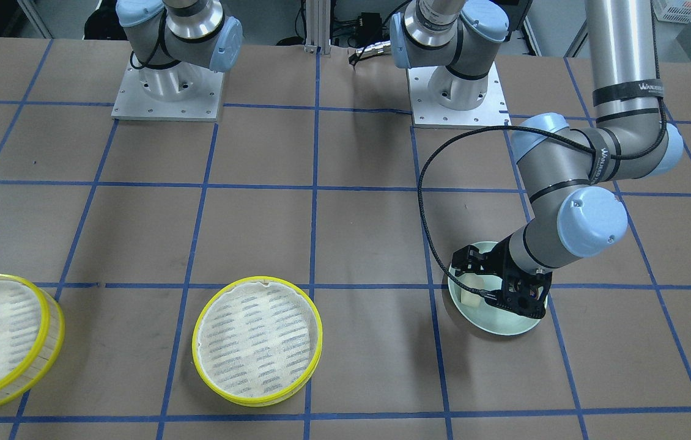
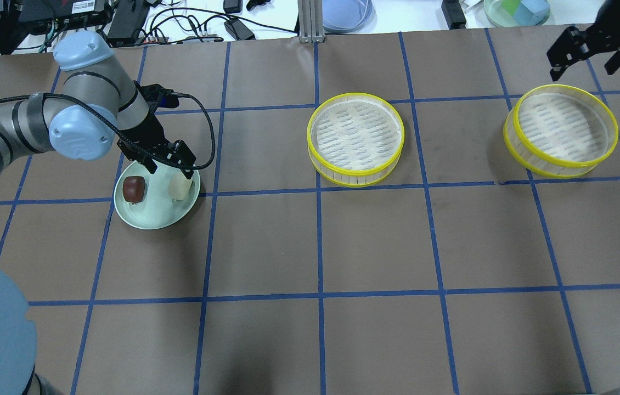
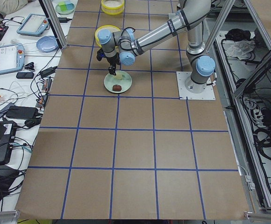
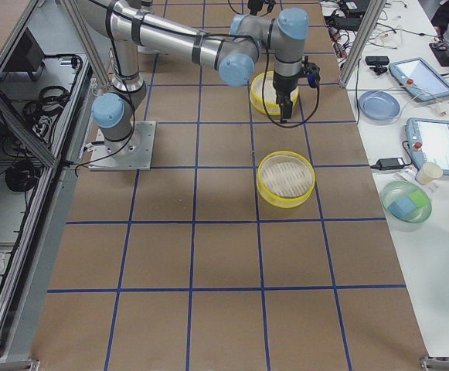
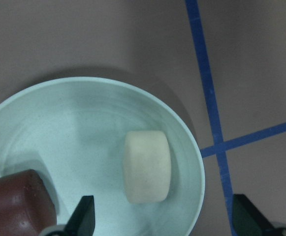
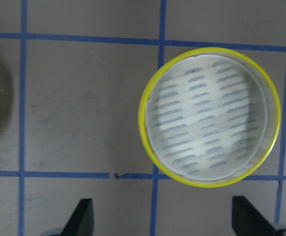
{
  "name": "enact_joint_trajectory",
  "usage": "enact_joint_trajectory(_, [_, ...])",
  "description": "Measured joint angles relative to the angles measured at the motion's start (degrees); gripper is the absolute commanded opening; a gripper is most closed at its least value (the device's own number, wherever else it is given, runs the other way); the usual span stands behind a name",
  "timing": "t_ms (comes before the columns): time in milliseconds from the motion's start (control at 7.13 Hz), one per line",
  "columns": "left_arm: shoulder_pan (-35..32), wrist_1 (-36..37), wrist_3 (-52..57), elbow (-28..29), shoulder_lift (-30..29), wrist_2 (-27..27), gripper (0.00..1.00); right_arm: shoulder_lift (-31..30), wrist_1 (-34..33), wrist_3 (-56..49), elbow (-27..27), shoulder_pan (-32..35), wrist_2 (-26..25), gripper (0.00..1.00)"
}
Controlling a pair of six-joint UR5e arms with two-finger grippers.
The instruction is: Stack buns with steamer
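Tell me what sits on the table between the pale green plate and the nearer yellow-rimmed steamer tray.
Nothing. In the overhead view the stretch from plate to tray is bare brown table, crossed only by blue tape lines.

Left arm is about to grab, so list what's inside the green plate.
A cream bun and a brown bun, lying apart. In the overhead view the open left claw covers the far edge of the plate.

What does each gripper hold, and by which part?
Nothing. The left gripper is open over the pale green plate, not touching the cream-white rounded bun; the right gripper is open, touching nothing.
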Motion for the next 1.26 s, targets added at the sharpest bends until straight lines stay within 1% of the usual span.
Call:
enact_joint_trajectory(140, [0.4,0.1,1.1,0.0,-1.3,0.1,0.25,3.6,-3.6,-3.6,-0.6,-2.5,0.0,1.00])
enact_joint_trajectory(280, [0.5,0.2,1.7,0.0,-2.4,0.3,0.00,6.6,-6.9,-5.8,-1.0,-4.0,-0.1,1.00])
enact_joint_trajectory(561, [0.6,-0.2,0.0,0.1,-3.7,0.2,0.00,11.4,-12.0,-10.0,-1.1,-6.6,-0.2,1.00])
enact_joint_trajectory(841, [0.5,-0.2,-2.9,1.2,-3.0,-0.3,0.00,15.9,-15.9,-13.6,-1.1,-9.2,0.1,0.95])
enact_joint_trajectory(981, [0.0,-0.1,-6.0,2.8,-1.9,-0.5,0.00,17.3,-16.9,-14.4,-1.1,-9.9,0.3,0.76])
enact_joint_trajectory(1121, [-1.5,-1.0,-11.6,5.7,-0.6,-1.6,0.00,18.3,-17.6,-15.1,-1.1,-10.3,0.2,0.76])
enact_joint_trajectory(1262, [-3.8,-1.9,-18.4,8.6,0.5,-3.9,0.00,19.1,-17.9,-16.1,-1.1,-10.7,0.0,0.74])
